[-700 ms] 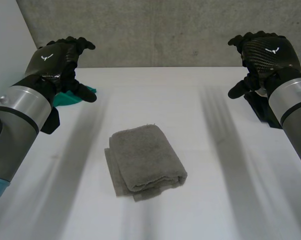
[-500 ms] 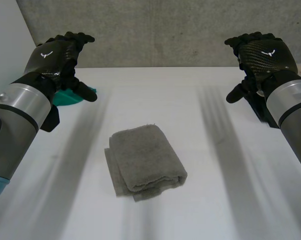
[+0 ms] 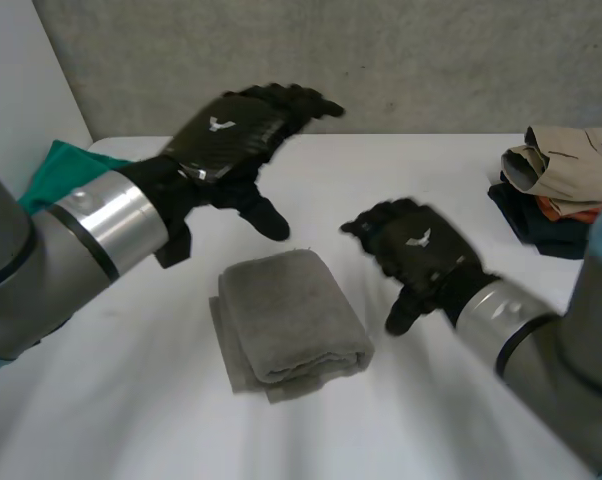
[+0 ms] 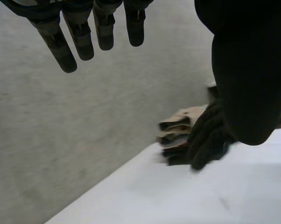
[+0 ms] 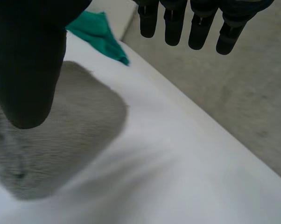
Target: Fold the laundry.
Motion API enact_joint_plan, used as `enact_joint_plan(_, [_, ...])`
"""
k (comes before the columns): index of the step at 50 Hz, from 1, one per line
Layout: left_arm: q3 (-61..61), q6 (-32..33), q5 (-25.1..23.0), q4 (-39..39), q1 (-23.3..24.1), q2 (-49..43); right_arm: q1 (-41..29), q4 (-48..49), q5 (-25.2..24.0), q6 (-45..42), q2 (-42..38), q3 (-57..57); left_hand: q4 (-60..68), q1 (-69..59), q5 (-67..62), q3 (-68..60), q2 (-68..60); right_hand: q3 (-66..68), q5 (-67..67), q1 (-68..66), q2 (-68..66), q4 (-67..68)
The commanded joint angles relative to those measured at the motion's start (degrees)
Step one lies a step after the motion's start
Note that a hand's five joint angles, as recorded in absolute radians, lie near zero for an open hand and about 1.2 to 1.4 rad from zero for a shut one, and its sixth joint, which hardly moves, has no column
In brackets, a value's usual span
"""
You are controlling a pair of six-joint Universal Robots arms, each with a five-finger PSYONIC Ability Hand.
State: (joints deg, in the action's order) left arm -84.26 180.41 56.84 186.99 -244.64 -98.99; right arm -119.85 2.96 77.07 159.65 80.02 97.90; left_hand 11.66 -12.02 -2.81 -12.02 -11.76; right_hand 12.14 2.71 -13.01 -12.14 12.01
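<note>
A: We see one white table (image 3: 401, 180). One grey terry towel (image 3: 291, 325) lies mid-table, folded into a thick rectangle, with its layered edges towards the robot.

B: Agreed. The right wrist view shows the same towel (image 5: 70, 135) lying flat. What else is there?

A: One stack of folded garments (image 3: 556, 185) sits at the far right corner. We count three colours: beige on top, then orange, then dark. One teal-green cloth (image 3: 56, 170) lies at the far left edge, partly behind the left arm.

B: Both show up in the wrist views too: the stack (image 4: 182, 123) and the green cloth (image 5: 101, 35). And the hands?

A: The left hand (image 3: 231, 135) hovers beyond the towel's far left corner. Its fingers (image 4: 80, 37) are straight, the thumb is wide apart, and it holds nothing. The right hand (image 3: 416, 250) is just beside the towel's right edge. Its fingers (image 5: 199, 23) are also straight, with the thumb spread and nothing held.

B: Any markings?

A: We make out one small white winged emblem on the back of each hand, two in total.
</note>
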Motion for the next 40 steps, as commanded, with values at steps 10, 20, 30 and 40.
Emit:
enact_joint_plan(10, [8.2,5.5,-1.2,-0.4,8.8,-12.9,-11.1,22.0,2.6,3.3,-15.6,7.8,-1.7,2.0,2.8,2.0,1.8,-2.1,-2.7,3.0,2.1,-2.0])
enact_joint_plan(20, [10.0,5.4,0.6,-0.2,9.5,-13.3,-12.1,27.7,4.8,1.6,-21.0,5.4,-1.7,2.0,2.8,2.0,1.8,2.6,2.1,-1.8,-2.6,2.8])
enact_joint_plan(30, [9.7,5.4,0.6,-0.4,9.4,-13.3,-12.1,27.9,4.8,-1.8,-24.6,2.3,-1.7,2.0,2.8,2.0,1.8,9.0,8.5,-8.2,-9.0,9.2])
enact_joint_plan(40, [9.8,5.3,0.6,-0.3,9.3,-12.6,-12.1,29.6,4.9,-1.8,-24.5,0.5,-1.7,2.0,2.8,2.0,1.8,12.1,11.5,-11.2,-12.1,12.2])
